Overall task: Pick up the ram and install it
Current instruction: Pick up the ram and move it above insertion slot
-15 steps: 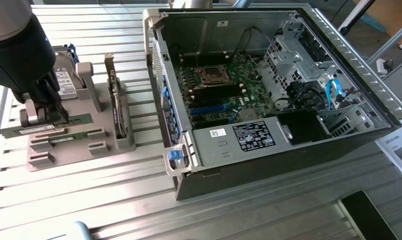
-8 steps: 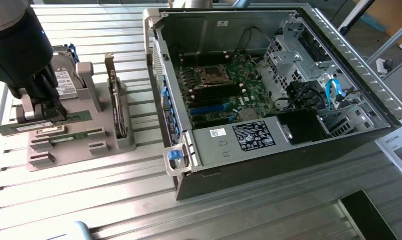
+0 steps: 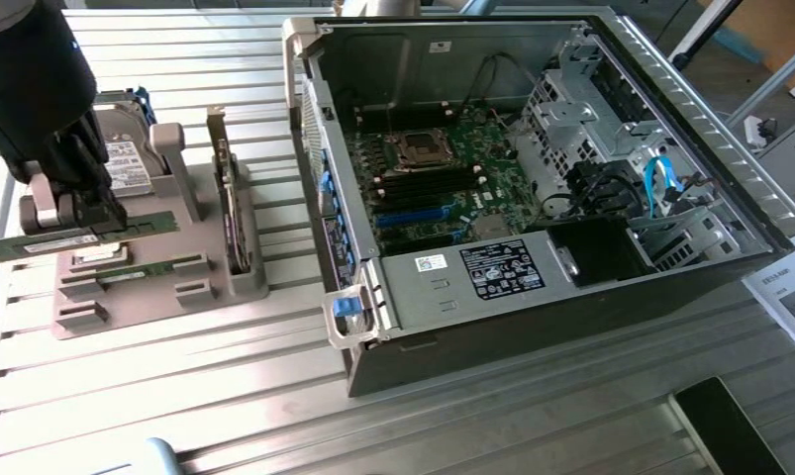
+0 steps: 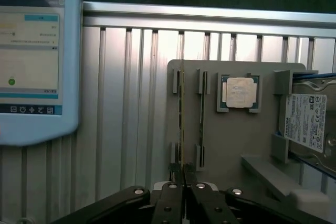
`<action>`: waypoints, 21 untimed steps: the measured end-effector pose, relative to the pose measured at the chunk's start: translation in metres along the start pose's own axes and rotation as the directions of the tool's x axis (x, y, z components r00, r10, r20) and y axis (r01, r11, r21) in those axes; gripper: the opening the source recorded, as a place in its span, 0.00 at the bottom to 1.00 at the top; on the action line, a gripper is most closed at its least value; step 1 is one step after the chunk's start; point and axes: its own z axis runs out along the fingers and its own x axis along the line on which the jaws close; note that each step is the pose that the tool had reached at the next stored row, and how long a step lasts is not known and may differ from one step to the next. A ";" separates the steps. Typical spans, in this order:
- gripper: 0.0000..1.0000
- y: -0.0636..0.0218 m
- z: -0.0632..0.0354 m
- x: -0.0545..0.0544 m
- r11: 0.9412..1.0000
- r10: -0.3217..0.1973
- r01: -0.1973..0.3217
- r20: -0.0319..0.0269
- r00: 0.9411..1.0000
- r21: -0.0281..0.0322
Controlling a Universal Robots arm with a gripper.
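My gripper (image 3: 91,230) is shut on the ram (image 3: 53,242), a long thin green stick that hangs level just above the grey holder (image 3: 172,297) at the exterior view's left. The wrist view looks along the ram (image 4: 181,114) edge-on, pinched between the two black fingers (image 4: 169,203), with the gripper (image 4: 184,184) closed around its middle. A look-alike green stick (image 3: 152,268) (image 4: 202,119) still sits in the holder's neighbouring slot. The open computer case (image 3: 714,129) lies to the exterior view's right, its green motherboard (image 3: 437,188) exposed.
On the holder (image 4: 231,145) there are also a tall card with a metal bracket (image 3: 232,213), a processor chip (image 4: 240,93) and a hard drive (image 3: 127,163) (image 4: 307,124). A touchscreen pendant (image 4: 31,61) lies beside the holder on the ribbed metal table (image 3: 239,396).
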 end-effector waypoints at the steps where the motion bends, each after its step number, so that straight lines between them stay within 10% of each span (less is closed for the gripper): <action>1: 0.12 0.0000 -0.0009 0.000 1.000 0.000 0.000 0.000 1.000 0.000; 21: 0.12 -0.0006 -0.0275 0.000 1.000 0.002 -0.002 0.000 1.000 0.000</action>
